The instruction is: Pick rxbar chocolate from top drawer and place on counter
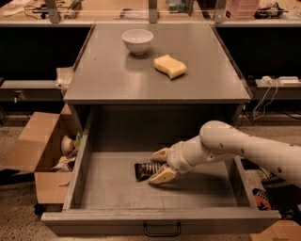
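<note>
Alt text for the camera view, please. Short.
A white robot arm reaches into the open grey metal top drawer, its tan two-finger gripper closing around the end of a dark-wrapped rxbar chocolate lying on the drawer floor. On the grey metal counter above sit a white bowl and a yellow sponge.

We are looking at a lab or workshop. A cluttered workbench (94, 7) is running along the back and a power strip (281, 80) is lying beside the steel counter (117, 75). A cardboard box (42, 141) is sitting on the speckled floor (14, 216). The robot's end effector (153, 167) is down at a chocolate bar, fingers closing around it, inside the open drawer (117, 188).
</note>
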`<action>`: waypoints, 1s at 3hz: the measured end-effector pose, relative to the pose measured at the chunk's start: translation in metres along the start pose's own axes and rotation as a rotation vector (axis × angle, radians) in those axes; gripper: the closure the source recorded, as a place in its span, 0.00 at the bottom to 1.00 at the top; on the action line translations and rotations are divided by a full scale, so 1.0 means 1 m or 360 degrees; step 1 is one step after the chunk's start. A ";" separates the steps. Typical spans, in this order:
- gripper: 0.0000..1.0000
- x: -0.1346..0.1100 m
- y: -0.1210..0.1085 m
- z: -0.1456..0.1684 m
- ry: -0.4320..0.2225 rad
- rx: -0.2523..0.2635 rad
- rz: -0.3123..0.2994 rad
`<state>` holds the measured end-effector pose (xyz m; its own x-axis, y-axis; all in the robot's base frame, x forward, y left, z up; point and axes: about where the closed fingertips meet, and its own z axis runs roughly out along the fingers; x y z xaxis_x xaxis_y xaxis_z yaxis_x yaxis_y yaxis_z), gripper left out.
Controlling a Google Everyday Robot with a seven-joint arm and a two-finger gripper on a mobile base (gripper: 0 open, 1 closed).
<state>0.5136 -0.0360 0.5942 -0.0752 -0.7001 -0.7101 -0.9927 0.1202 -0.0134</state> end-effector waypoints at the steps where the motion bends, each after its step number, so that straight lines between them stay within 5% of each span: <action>1: 0.92 -0.004 0.000 -0.004 0.0000 0.0001 -0.0001; 2: 1.00 -0.017 -0.003 -0.022 -0.0064 0.0106 -0.0077; 3: 1.00 -0.063 -0.012 -0.089 -0.0221 0.0273 -0.0256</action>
<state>0.5222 -0.0564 0.7017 0.1076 -0.6178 -0.7789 -0.9593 0.1413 -0.2446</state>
